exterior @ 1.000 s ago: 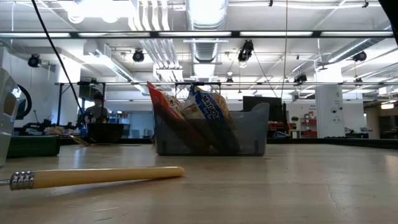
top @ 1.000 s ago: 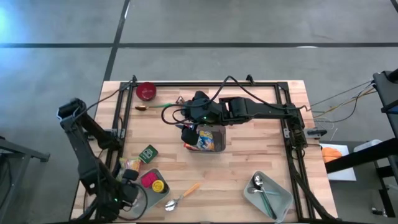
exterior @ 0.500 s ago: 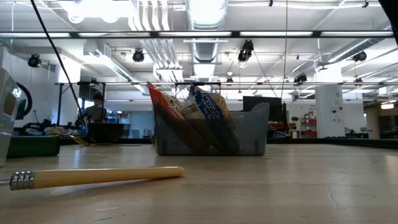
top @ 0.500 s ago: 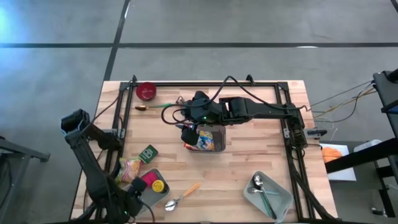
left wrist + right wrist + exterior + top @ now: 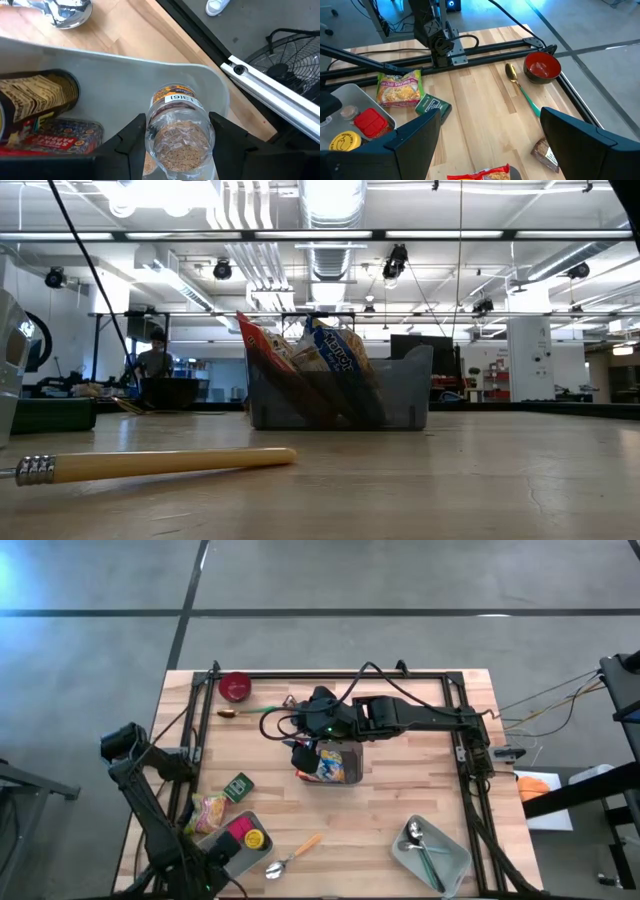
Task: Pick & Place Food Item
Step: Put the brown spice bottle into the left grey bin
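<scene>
My left end effector (image 5: 177, 135) has carried the clamped spice jar (image 5: 178, 131) over the tray (image 5: 150, 70); release next.

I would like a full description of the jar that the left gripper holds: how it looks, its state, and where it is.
The jar is clear, plastic or glass by its look, filled with brown granular food. A label with orange and white print wraps the end away from the camera. It lies between the two dark fingers of the left gripper, which press on its sides. It is over the grey tray, at the table's near left corner, beside other packed foods.
</scene>
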